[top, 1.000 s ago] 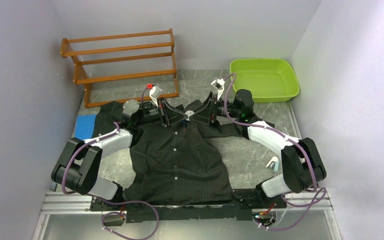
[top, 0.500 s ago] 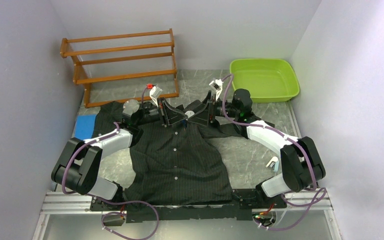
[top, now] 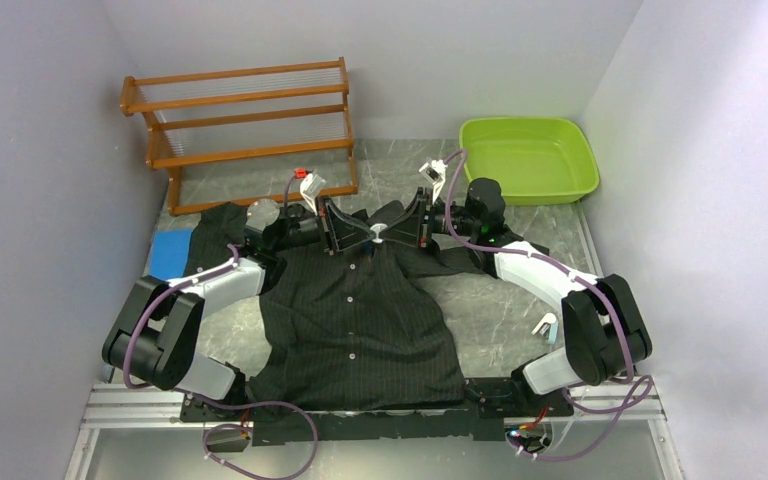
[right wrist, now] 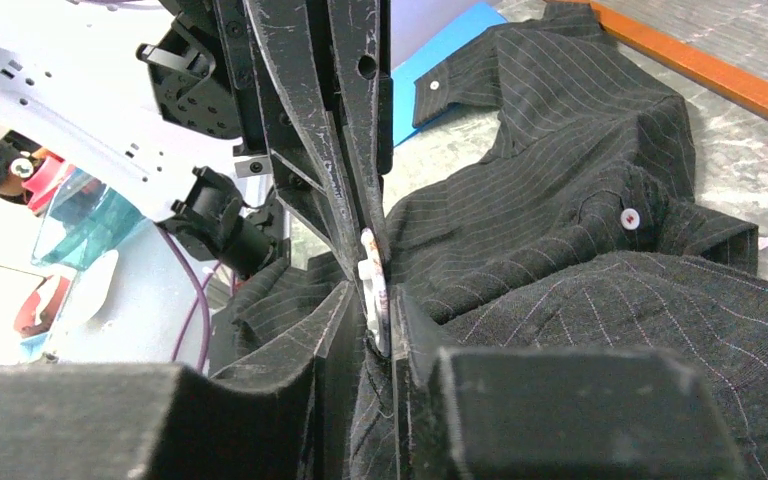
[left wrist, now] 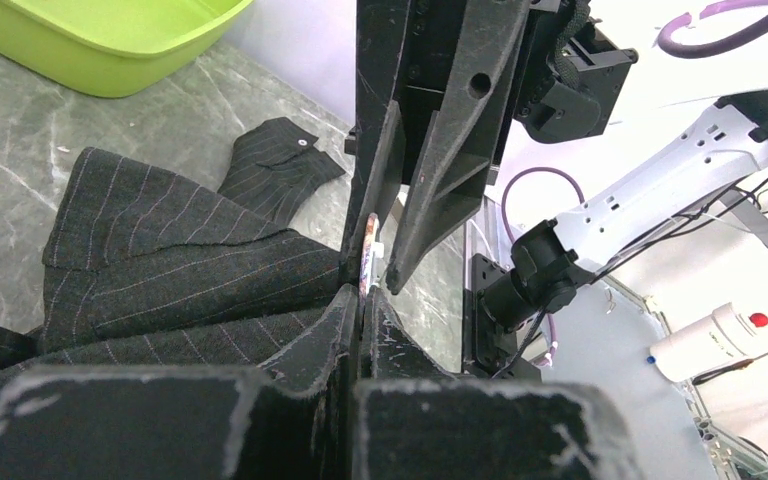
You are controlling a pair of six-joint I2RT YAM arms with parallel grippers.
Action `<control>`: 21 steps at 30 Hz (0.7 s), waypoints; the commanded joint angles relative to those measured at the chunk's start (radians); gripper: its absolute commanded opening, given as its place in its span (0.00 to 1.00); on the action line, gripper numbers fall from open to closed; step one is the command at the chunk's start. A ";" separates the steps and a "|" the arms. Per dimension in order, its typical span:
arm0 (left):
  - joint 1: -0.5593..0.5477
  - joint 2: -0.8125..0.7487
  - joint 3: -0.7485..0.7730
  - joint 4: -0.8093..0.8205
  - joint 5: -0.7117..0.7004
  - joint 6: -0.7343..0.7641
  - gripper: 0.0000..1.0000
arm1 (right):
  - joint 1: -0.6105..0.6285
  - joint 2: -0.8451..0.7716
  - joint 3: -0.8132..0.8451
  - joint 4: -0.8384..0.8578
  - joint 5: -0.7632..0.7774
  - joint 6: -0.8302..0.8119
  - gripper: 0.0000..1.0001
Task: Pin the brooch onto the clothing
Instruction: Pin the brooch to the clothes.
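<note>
Top view: a grey marbled table (top: 505, 310) sits between pale walls (top: 50, 150), with a wooden rack (top: 245, 120) and a green tub (top: 525, 155) at its far edge. The shirt (top: 360, 320) lies flat, buttons up, collar toward the rack. Over the collar the left gripper (top: 363, 238) and right gripper (top: 388, 231) meet tip to tip, with the small white brooch (top: 375, 232) between them.

Left wrist view: the left gripper's jaws are pressed together on the near edge of the brooch (left wrist: 368, 258), just above the collar. The right gripper's fingers straddle it, and a thin gap shows on one side.

Right wrist view: the brooch stands edge-on between the right gripper's fingers, which lie close on both sides. Whether they pinch it I cannot tell. The left gripper's tips nip its far end.
</note>
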 commanded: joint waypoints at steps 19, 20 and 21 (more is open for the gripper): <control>-0.002 -0.058 0.042 -0.035 0.006 0.042 0.03 | 0.029 -0.025 0.072 -0.205 0.198 -0.089 0.00; -0.002 -0.060 0.038 -0.031 0.004 0.041 0.03 | 0.029 -0.028 0.065 -0.191 0.210 -0.079 0.00; -0.002 -0.062 0.035 -0.028 0.002 0.038 0.03 | 0.029 -0.032 0.054 -0.174 0.223 -0.066 0.00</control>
